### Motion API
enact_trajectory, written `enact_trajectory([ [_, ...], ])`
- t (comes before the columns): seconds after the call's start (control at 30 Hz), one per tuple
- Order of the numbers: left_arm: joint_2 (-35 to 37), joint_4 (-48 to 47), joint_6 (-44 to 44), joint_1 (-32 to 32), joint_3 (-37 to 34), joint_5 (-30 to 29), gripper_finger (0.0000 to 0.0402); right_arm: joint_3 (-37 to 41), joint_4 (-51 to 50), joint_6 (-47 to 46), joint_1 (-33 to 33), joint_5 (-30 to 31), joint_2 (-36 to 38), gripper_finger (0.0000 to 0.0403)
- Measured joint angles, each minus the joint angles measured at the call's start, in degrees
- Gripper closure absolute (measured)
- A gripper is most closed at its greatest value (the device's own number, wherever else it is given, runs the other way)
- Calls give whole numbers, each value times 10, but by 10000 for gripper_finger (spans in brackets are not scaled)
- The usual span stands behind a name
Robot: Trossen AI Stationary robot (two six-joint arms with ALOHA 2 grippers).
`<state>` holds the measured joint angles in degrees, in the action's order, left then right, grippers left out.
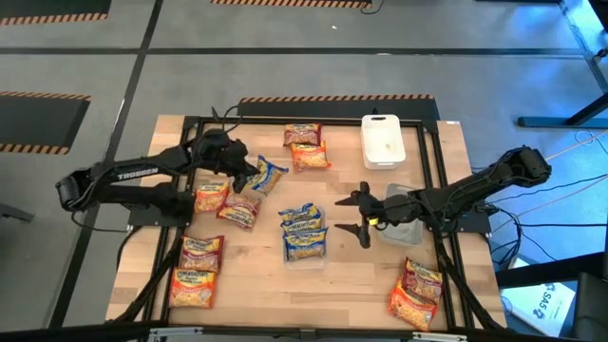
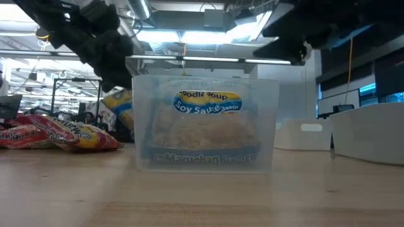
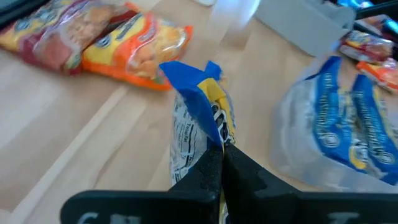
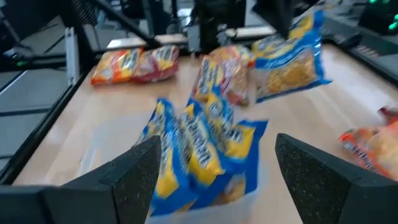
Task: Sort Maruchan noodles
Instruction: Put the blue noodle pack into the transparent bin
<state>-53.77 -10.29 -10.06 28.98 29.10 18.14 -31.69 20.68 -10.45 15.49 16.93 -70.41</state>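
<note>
Roughly partway, the sorting is taking shape: the table [image 1: 446, 142] is carrying loose orange and red packets [image 1: 195, 271] on three sides, while the clear container [image 1: 304, 236] mid-table is holding several blue packets [image 4: 193, 143]. The left gripper [image 1: 255, 176] is pinching one more blue packet [image 3: 208, 118] aloft just beside it. The right gripper [image 1: 366, 215] is waiting, jaws apart, beside the container.

1. The left arm reaches in from the table's left edge, its left gripper [image 1: 249, 175] raised just left of the clear container [image 1: 304, 236], fingers pinched tight on a blue-and-yellow packet [image 1: 269, 176].
2. The right arm stretches in from the right, its right gripper [image 1: 363, 216] just right of that container, fingers spread wide and holding nothing.
</note>
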Motion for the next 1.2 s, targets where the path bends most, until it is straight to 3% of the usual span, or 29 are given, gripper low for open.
enact_trajectory([
  [0.37,14,-15,15,-121,47,-81,401,-40,-20,-17,-112,-55,-8,104],
  [0.67,-8,-84,52,-198,151,-135,401,-121,-25,-16,-179,-170,-96,104],
  [0.8,-40,-92,61,-227,182,-144,401,-178,-34,4,-187,-220,-131,104],
  [1.2,-117,-97,64,-290,247,-169,401,-268,-69,17,-185,-277,-201,104],
])
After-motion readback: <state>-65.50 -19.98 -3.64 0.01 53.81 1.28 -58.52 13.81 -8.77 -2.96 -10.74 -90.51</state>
